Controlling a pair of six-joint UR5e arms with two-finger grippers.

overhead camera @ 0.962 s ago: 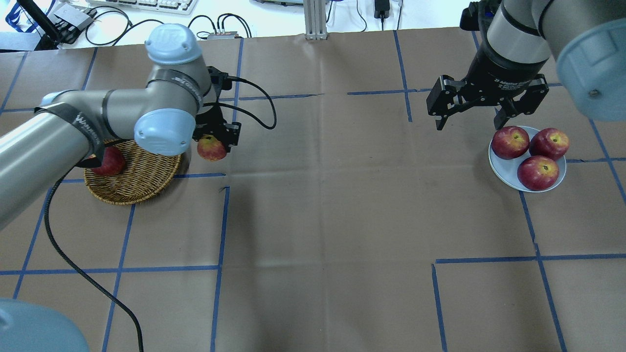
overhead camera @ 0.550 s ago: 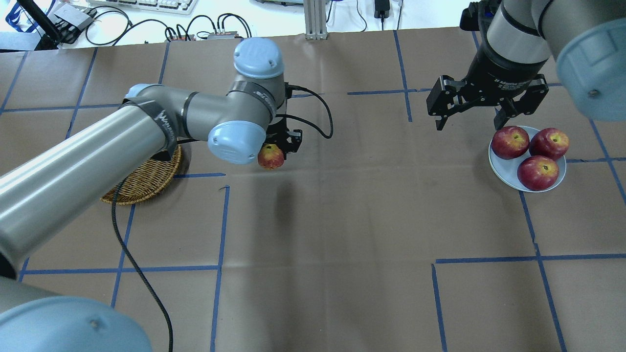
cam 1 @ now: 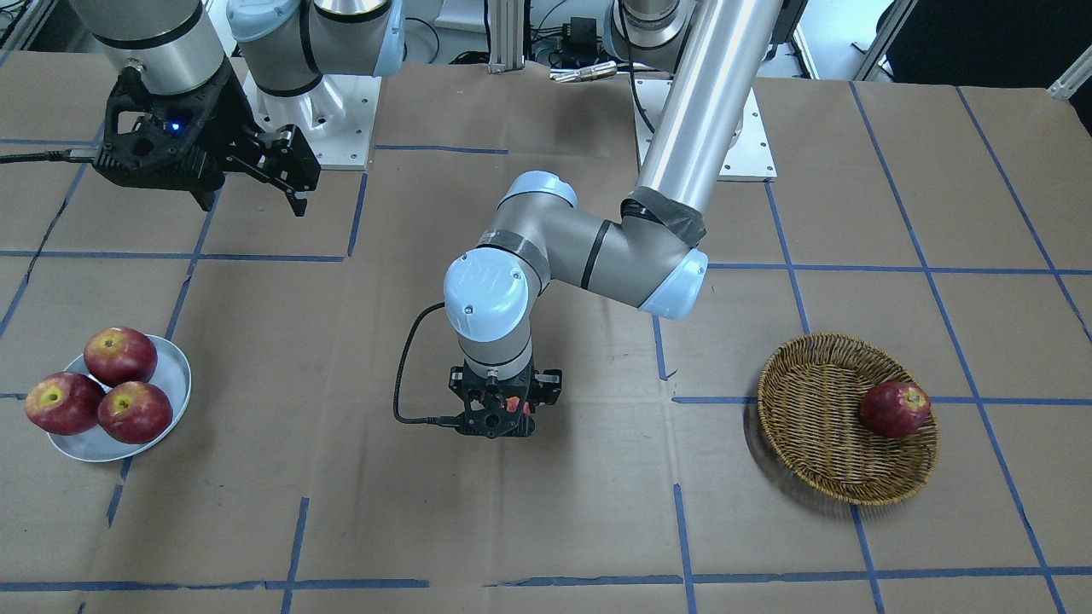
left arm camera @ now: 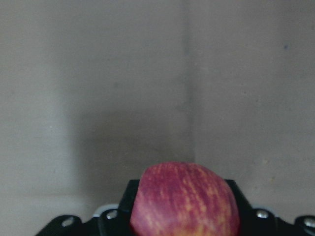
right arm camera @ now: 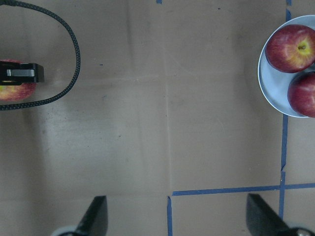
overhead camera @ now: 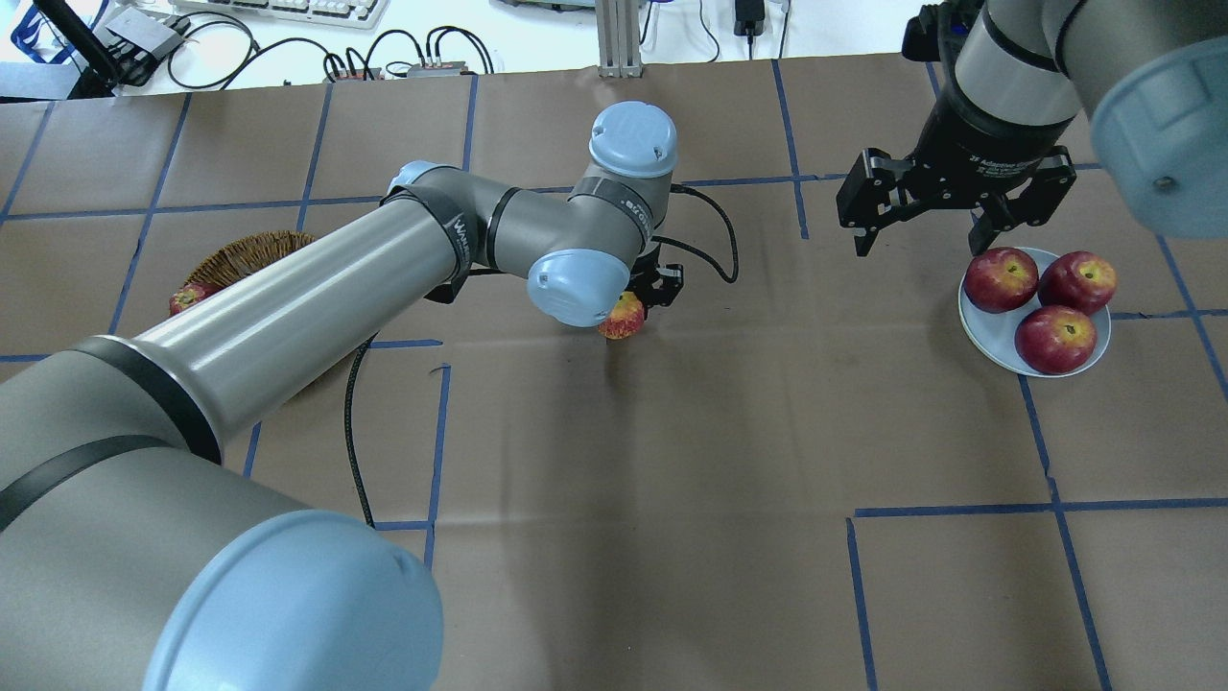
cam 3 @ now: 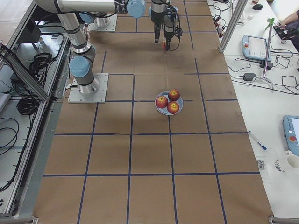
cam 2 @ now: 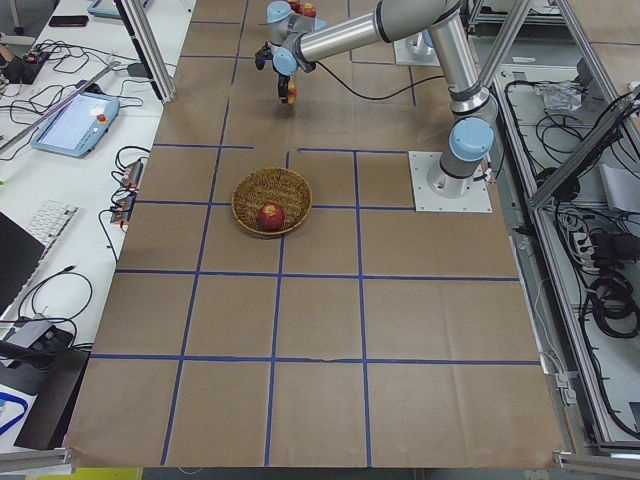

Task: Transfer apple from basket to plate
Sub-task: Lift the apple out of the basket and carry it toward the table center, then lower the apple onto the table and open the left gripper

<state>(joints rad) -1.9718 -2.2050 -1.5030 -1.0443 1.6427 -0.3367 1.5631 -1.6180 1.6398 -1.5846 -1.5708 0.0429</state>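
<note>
One apple (overhead camera: 622, 321), pinkish-red with yellow-orange streaks, was found gripped in the left end effector (cam 1: 502, 416), whose jaws were closed on its sides. The left wrist view showed the fruit seated against the black body of that end effector, with brown paper (left arm camera: 98, 73) beneath it. The held apple hung clear of the tabletop (overhead camera: 672, 537), about midway between the edge at the robot's left and the edge at its right, and cast a soft shadow on the paper. The basket (cam 1: 810, 443) sat well apart from it toward the left-hand edge. It contained a single dark red apple (cam 1: 894, 409) resting against the wall on the side nearer that edge. The plate (overhead camera: 990, 336) lay toward the right-hand edge, likewise well apart from the held fruit. It carried three dark red apples (overhead camera: 1055, 339), which touched one another and filled most of the dish. The right end effector (overhead camera: 921, 232) hovered above the tabletop near the plate, on the side toward the centre, with its jaws spread wide and nothing between them. A black cable (cam 1: 401, 375) looped from the left wrist. Blue tape lines (overhead camera: 432, 432) divided the paper into squares.
</note>
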